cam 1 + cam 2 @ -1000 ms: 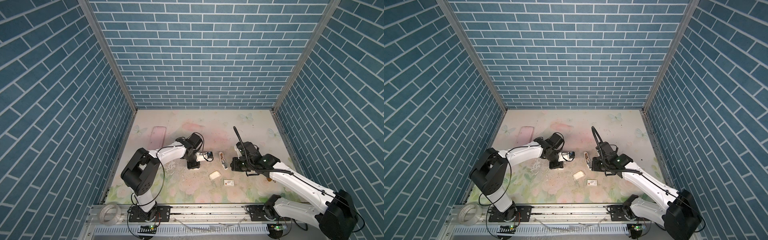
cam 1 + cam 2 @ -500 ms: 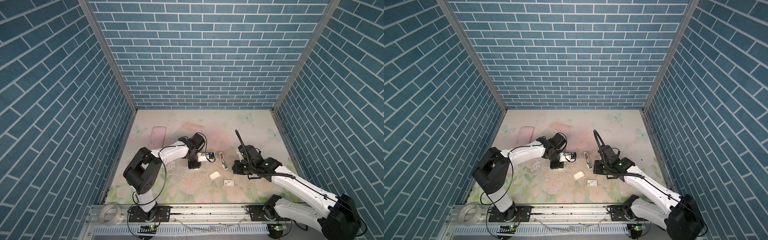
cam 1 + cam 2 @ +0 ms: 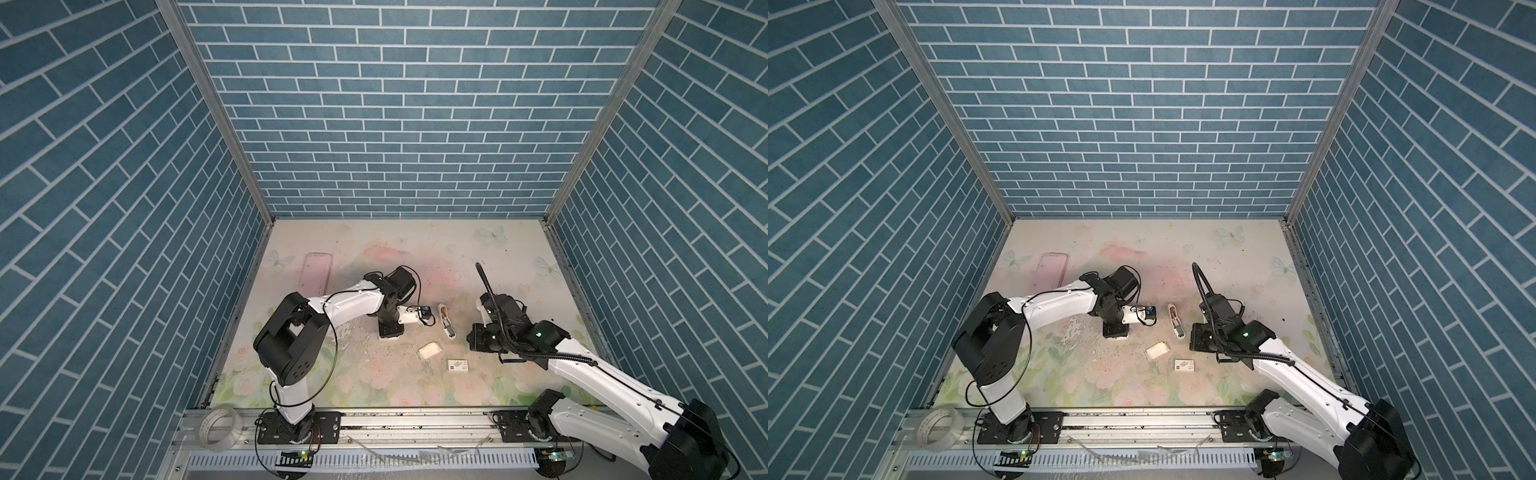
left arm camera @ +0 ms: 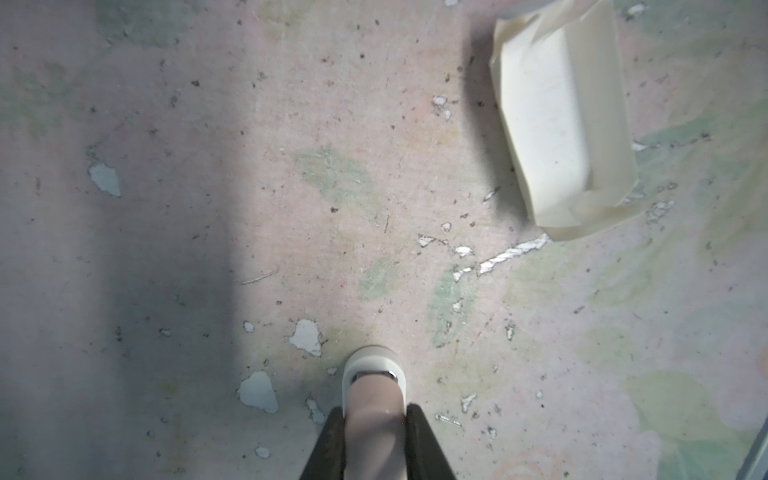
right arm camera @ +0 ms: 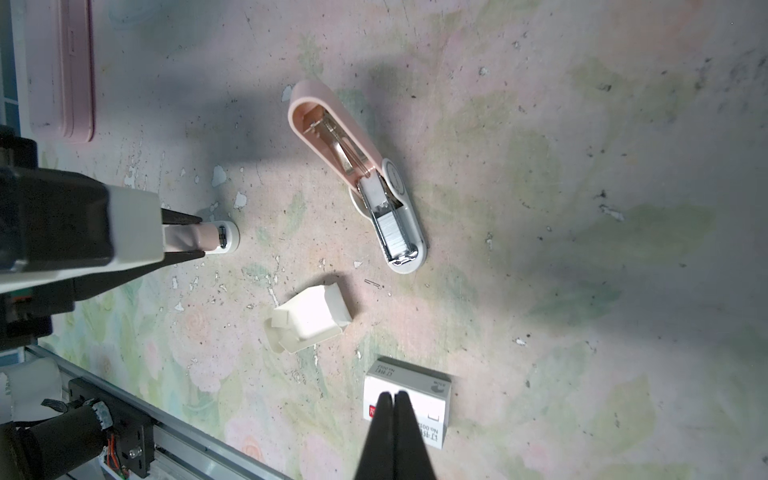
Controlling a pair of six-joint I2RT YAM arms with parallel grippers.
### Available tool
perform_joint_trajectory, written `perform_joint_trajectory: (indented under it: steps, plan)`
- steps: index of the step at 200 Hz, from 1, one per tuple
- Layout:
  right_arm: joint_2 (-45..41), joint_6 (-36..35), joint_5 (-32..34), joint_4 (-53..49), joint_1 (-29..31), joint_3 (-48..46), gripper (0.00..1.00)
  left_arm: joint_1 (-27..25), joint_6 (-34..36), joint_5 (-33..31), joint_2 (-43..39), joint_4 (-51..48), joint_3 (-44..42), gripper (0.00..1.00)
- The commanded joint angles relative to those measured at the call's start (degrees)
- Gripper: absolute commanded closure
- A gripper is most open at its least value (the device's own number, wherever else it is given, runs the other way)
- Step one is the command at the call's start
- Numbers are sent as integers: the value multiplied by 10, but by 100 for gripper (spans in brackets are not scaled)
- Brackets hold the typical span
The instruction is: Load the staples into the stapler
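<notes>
Fig. — Stapler (image 5: pixel 361 170) lies open on the bench (image 5: pixel 582 208) btwn my arms, long axis roughly front-to-back; the staples (image 5: pixel 390 226) sit as a grey strip in its magazine, at the nearer end. My right fingers (image 5: pixel 382 436) — pressed together, empty — hang near the white sleeve (image 5: pixel 432 395), wrist pitched down, stapler ahead. My left fingers (image 4: pixel 332 444), reaching in low, clamp a small pink-and-white piece (image 4: pixel 374 399) by the stapler's left flank. Lid prob. needs closing next.

Rear of the pink object (image 4: pixel 374 390) out of sight inside the left tool (image 4: pixel 375 411); white sleeve (image 5: pixel 419 388) partly behind right tool (image 5: pixel 392 395)
</notes>
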Motion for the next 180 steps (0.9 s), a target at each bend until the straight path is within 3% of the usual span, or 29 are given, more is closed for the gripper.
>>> perform_joint_trajectory:
  steps: [1, 78, 180]
  plan:
    - [-15, 19, 5, 2, -3, -11, 100, -4, -5, -60, 78, -32, -37, 100]
    - [-34, 20, 7, -8, -5, -18, 100, -12, -13, -71, 104, -34, -32, 100]
    - [-35, 18, 13, -9, -9, -23, 100, -12, -18, -74, 41, -46, -4, 100]
